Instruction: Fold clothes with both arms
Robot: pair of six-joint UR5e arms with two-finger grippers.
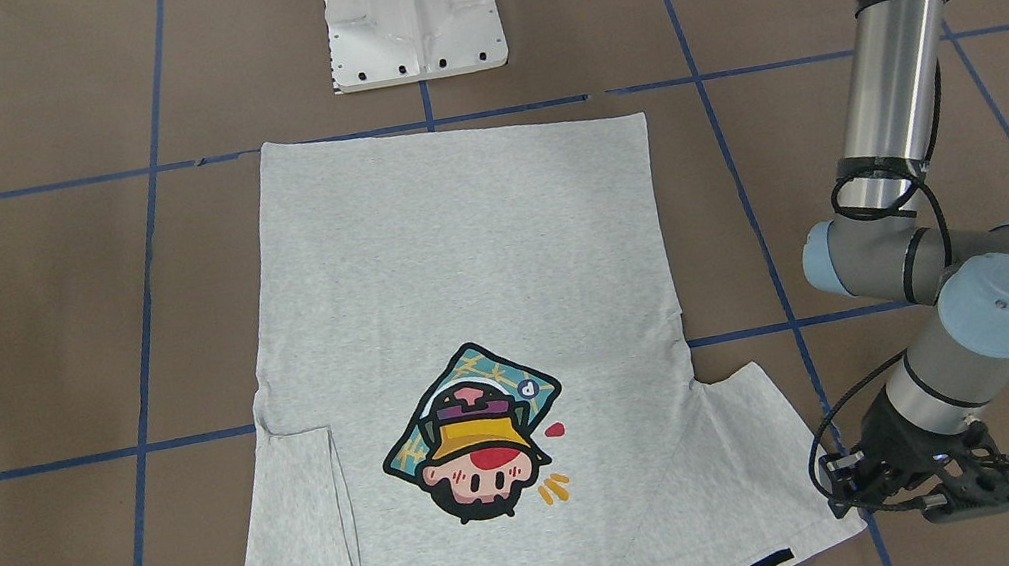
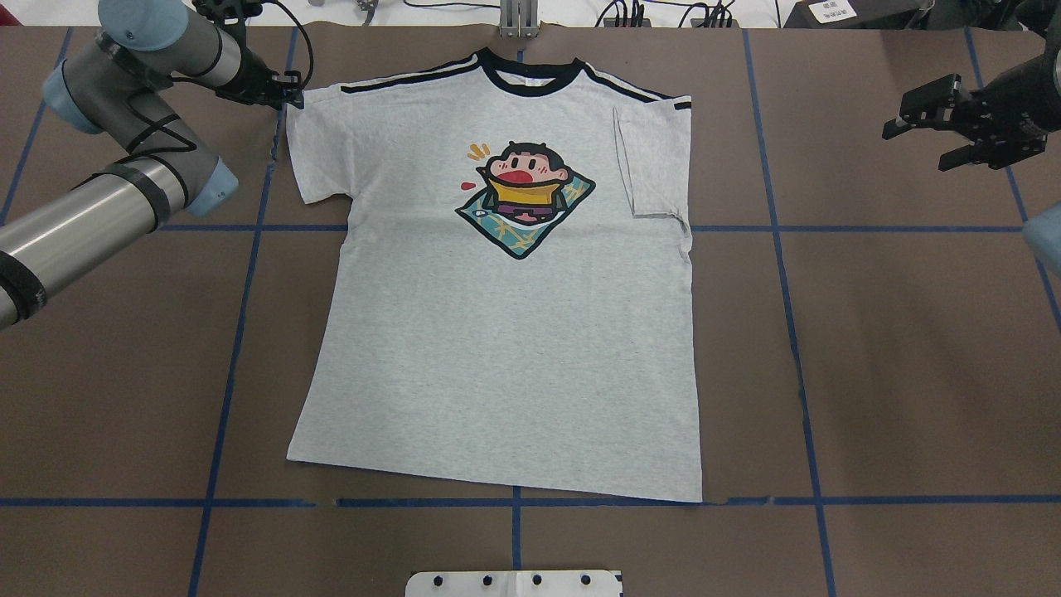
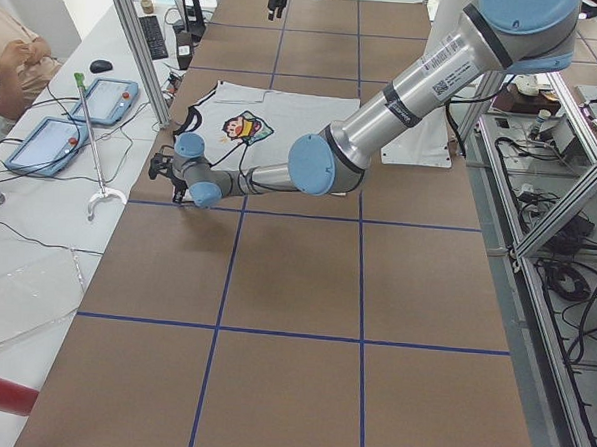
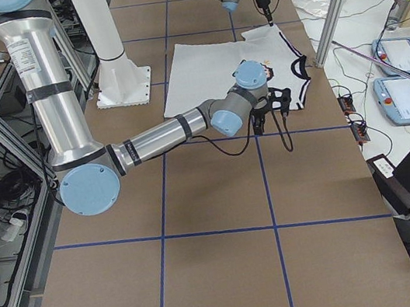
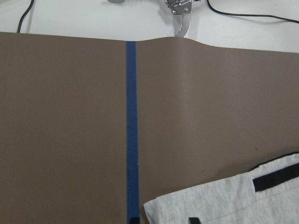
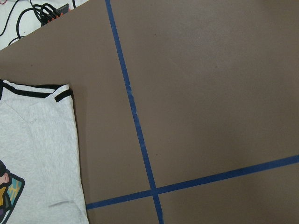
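The grey T-shirt (image 2: 506, 332) lies flat and print up on the brown table, its black collar (image 2: 530, 79) at the far edge. One sleeve (image 2: 655, 162) is folded in over the body on the right arm's side. The other sleeve (image 2: 319, 141) lies spread out. My left gripper (image 2: 286, 91) sits low at this sleeve's outer corner (image 5: 196, 205) and looks open. My right gripper (image 2: 953, 124) hovers open and empty over bare table, well off the shirt's right side. The left gripper (image 1: 888, 501) also shows beside the striped cuff.
Blue tape lines (image 2: 787, 249) grid the brown table top. The white pedestal base (image 1: 411, 9) stands at the near edge behind the shirt's hem. Cables and tools (image 2: 663, 12) lie past the far edge. Tablets (image 3: 95, 103) sit on a side bench.
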